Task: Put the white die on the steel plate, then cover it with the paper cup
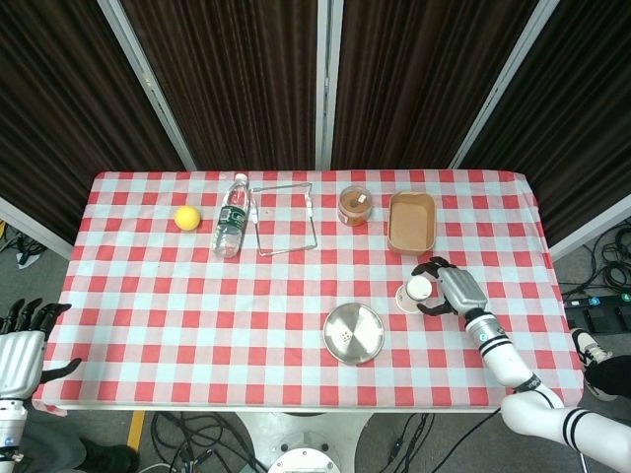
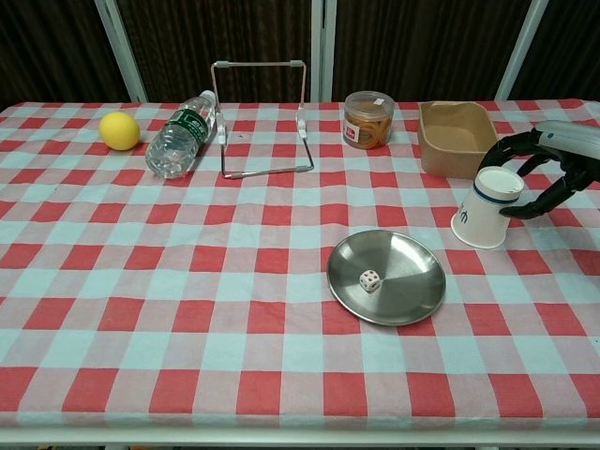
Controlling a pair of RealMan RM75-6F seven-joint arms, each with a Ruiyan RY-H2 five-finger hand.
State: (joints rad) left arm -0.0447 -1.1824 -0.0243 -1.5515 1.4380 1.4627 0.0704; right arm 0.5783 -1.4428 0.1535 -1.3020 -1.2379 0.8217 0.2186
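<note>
A white die [image 2: 369, 279] lies on the steel plate [image 2: 405, 268], left of its middle; the head view shows the die [image 1: 345, 336] on the plate [image 1: 364, 325] too. To the right of the plate a white paper cup [image 2: 489, 209] with a blue band stands mouth down. My right hand [image 2: 551, 161] arches around the cup's upper end, fingers [image 2: 509, 146] over the far side and thumb on the near right. A small gap shows and I see no firm grip. From above, the right hand [image 1: 456, 289] is beside the cup [image 1: 415, 293]. My left hand [image 1: 20, 350] hangs open off the table's near left corner.
Along the far side are a lemon [image 2: 119, 130], a water bottle [image 2: 180, 134] lying down, a wire rack [image 2: 261, 117], a snack jar [image 2: 367, 119] and a brown tray [image 2: 456, 137] just behind the cup. The table's right edge is close to my right hand.
</note>
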